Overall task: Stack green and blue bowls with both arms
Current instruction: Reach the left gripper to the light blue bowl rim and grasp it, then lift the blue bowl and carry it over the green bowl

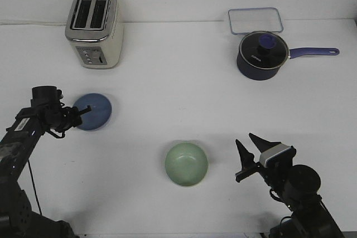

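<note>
**Two bowls apart, one arm at each**

Nearest the camera, the right end effector [250, 151] hangs well above the white desk [178, 82] with its two pointed fingers spread wide, nothing between them. It points toward the green bowl [186, 164], which sits upright and empty lower down beside it, not touching. That spread stance suits a reach for the rim, but the fingers point nearly level, so the arm must first come down and turn to put one finger inside and one outside.

A little farther back on the other side, the left end effector [80, 113] is at the edge of the blue bowl [93, 112]. The fingers overlap the bowl's rim, dark against the blue. I cannot tell whether they are pinching the rim or merely spread around it. The bowl looks tilted toward the arm, which hints at a grip, but that is a judgement only.

The bowls lie well apart, so no stacking is done yet. One must be carried to the other.

At the far side stand a toaster [93, 28], a dark saucepan [262, 55] with lid and blue handle, and behind it a clear rectangular container [255, 20]. All are well clear of both arms.
</note>
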Tool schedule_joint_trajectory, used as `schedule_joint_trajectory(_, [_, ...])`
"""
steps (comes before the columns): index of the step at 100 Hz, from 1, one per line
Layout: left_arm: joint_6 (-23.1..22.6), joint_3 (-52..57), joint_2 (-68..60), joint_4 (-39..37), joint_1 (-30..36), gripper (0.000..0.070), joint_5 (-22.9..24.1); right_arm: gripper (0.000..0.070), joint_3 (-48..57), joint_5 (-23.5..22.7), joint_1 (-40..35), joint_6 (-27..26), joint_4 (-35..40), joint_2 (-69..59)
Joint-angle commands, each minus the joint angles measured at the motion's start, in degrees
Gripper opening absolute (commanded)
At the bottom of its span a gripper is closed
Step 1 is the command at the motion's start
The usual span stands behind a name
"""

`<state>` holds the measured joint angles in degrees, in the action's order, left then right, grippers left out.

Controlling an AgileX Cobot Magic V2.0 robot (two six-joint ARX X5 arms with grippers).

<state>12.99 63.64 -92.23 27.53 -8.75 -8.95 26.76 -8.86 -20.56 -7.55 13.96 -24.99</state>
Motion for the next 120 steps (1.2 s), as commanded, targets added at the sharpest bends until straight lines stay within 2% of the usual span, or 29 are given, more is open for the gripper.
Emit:
schedule_joint_trajectory(1, [-0.5,2.0,-0.1,0.4,-0.2,0.0013,0.0,0.0308,0.2,-0.2,-0.2,-0.5,-0.6,-0.1])
schedule_joint_trajectory(30, [-4.0,9.2,7.7,9.2,1.6,0.0013,-9.2,0.0308,0.2,-0.2,-0.2,-0.5,-0.5,-0.1])
schedule_joint_trajectory(40, [-4.6,11.0,12.0,12.0,3.9,0.0013,-11.5,0.0308,0.2,-0.2,-0.2,-0.5,-0.5,-0.1])
schedule_joint_trajectory(54, [-4.7,11.1,16.8,16.1,8.9,0.0013,-17.2,0.0308,0.2,-0.1,-0.2,-0.5,-0.4,-0.2])
schedule_joint_trajectory(70, [-5.6,11.1,17.9,21.6,18.6,0.0013,-17.7,0.0308,0.2,-0.2,-0.2,-0.5,-0.4,-0.2])
schedule_joint_trajectory(82, [-5.4,11.1,16.3,21.8,27.3,0.0013,-17.7,0.0308,0.2,-0.2,-0.2,-0.5,-0.4,-0.2])
schedule_joint_trajectory(105, [-3.4,11.1,9.1,17.4,42.4,0.0013,-16.5,0.0308,0.2,-0.2,-0.2,-0.5,-0.4,-0.2])
schedule_joint_trajectory(120, [-2.0,11.1,3.7,11.4,48.4,0.0013,-16.0,0.0308,0.2,-0.2,-0.2,-0.6,-0.4,-0.2])
